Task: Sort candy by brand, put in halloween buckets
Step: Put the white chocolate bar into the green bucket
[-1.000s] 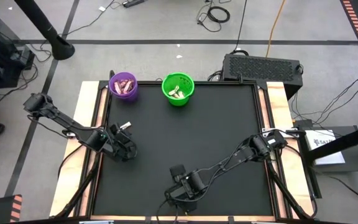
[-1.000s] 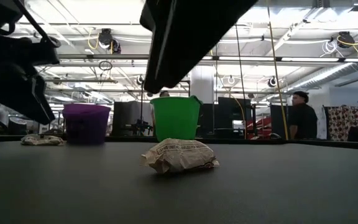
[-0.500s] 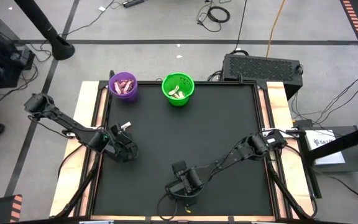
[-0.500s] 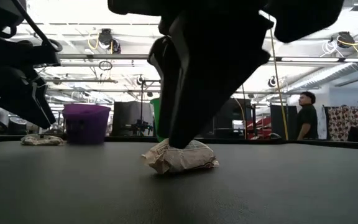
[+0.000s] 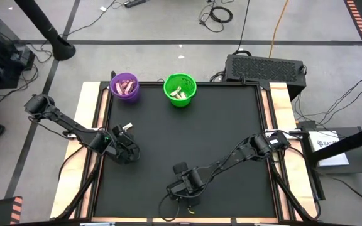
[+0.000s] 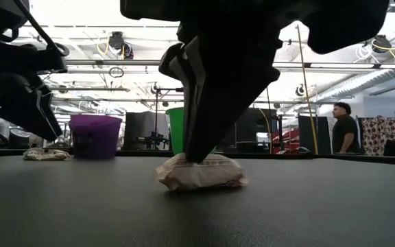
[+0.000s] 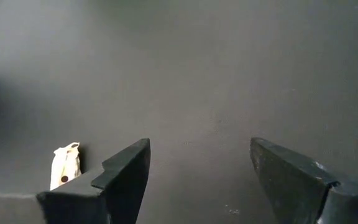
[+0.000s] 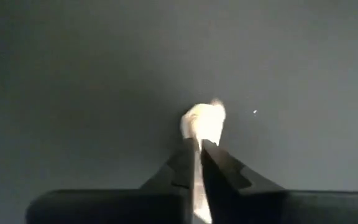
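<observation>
Low view hides most of the bright green round plastic bucket [image 6: 175,130] behind the dark right gripper [image 6: 196,159], whose fingers come down onto a white-cream wrapped candy bar [image 6: 199,173] lying on the black table mat [image 6: 307,206]. Print on that wrapper is too faint to read, so no brand can be made out. The right wrist view shows the same bar [image 8: 202,124] lying under the two fingers [image 8: 219,168], which are nearly shut over its middle with only a sliver of wrapper showing between them; the far end of the bar sticks out past the tips.

From above, the right gripper [image 5: 180,190] sits well away from the green bucket [image 5: 180,90], toward the table's near edge, and the bar itself is hidden under it. The purple round plastic bucket [image 5: 126,86] stands just beside the green bucket; pink-red wrappers show inside the purple one and pale wrappers inside the green one, none legible.

The left gripper [image 5: 126,150] hangs over the mat, away from the purple bucket on its near side, its fingers spread wide and empty in the left wrist view [image 7: 197,180]. Another white-cream wrapped bar [image 7: 64,167] lies just beside one of its fingers [image 7: 123,180], partly cut off behind it.
</observation>
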Motion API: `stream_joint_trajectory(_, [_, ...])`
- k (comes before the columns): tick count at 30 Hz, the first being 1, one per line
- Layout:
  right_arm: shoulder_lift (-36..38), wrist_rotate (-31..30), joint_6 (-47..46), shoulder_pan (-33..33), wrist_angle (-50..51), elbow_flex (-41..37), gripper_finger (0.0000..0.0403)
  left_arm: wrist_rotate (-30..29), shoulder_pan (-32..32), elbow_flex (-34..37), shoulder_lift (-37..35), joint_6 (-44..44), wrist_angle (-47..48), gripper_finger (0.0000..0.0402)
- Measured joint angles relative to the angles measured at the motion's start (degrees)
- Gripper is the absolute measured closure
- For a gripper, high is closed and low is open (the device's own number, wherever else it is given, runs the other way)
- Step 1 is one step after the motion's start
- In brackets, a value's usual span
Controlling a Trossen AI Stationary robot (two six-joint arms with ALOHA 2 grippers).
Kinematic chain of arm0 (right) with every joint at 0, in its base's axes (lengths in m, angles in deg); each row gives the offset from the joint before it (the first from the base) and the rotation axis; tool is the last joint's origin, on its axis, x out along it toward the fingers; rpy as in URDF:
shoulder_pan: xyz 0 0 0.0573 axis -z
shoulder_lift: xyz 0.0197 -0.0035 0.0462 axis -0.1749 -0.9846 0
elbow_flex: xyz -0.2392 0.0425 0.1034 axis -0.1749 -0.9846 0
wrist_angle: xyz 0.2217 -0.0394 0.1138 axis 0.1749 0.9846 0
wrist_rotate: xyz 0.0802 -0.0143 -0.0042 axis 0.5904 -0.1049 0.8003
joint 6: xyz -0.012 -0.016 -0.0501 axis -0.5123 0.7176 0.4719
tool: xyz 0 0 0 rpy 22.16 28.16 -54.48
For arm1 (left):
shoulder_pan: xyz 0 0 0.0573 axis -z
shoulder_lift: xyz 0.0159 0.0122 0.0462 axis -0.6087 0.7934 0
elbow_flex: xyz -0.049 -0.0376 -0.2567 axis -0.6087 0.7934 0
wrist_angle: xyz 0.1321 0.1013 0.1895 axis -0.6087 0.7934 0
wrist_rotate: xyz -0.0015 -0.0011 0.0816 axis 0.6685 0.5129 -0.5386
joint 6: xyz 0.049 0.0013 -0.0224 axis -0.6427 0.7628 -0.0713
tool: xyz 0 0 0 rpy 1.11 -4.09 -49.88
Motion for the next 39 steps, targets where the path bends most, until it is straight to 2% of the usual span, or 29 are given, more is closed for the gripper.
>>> stream_joint_trajectory(2, [0.27, -0.10, 0.63, -0.01, 0.18, 0.01, 0.0393, -0.11, 0.00, 0.00, 0.00, 0.00, -0.32, 0.0118])
stream_joint_trajectory(7, [1.36, -1.39, 1.74, 0.12, 4.69, 3.81, 0.0398, -0.11, 0.00, 0.00, 0.00, -0.04, -0.69, 0.0118])
stream_joint_trajectory(12, [1.57, -9.81, 4.14, 0.60, 11.60, 10.10, 0.0400, -0.11, 0.00, 0.00, 0.00, -0.07, -0.95, 0.0118])
stream_joint_trajectory(15, [1.57, -7.13, 2.01, 1.84, 10.68, 10.62, 0.0402, -0.11, 0.00, 0.00, 0.00, -0.07, -0.94, 0.0118])
stream_joint_trajectory(18, [0.93, -1.39, -2.68, 2.70, 10.44, 10.52, 0.0397, -0.11, 0.00, 0.00, 0.00, -0.13, -0.94, 0.0118])
stream_joint_trajectory(20, [0.19, 1.06, -3.51, 2.89, 10.94, 10.47, 0.0385, -0.11, 0.00, 0.00, 0.00, -0.81, -0.98, 0.0118])
stream_joint_trajectory(24, [-1.05, 1.34, -4.20, 2.24, 11.91, 10.23, 0.0345, -0.08, 0.00, 0.00, 0.00, -1.37, -1.94, 0.0118])
stream_joint_trajectory(33, [-0.74, 1.30, -9.16, 0.76, 10.13, 8.28, 0.0210, -0.01, 0.00, 0.00, -0.02, -1.46, -2.25, 0.0118])
stream_joint_trajectory(39, [-0.92, 1.34, -9.03, 0.93, 7.39, 2.58, 0.0171, 0.16, 0.00, 0.00, 0.00, -1.55, -2.29, 0.0118])
